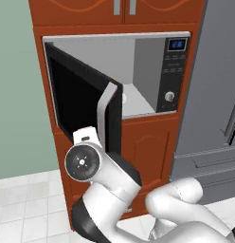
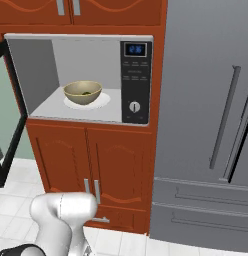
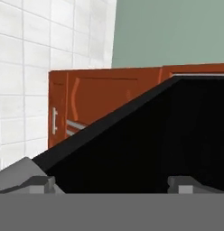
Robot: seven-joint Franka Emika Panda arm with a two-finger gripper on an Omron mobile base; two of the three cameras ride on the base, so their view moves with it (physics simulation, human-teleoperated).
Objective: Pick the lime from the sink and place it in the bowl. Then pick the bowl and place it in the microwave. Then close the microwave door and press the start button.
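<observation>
Sitting on turntable: olive-tan bowl [image 2: 83, 92] | microwave door [image 1: 81, 102] ajar, black glass

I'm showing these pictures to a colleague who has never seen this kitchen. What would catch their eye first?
Probably the microwave standing open in the red-brown cabinet wall, with the olive-tan bowl on the white turntable inside. Next, the black-glass microwave door, swung out to the left, with the white arm rising right in front of it. In the hand view the open claw faces that dark door up close.
</observation>
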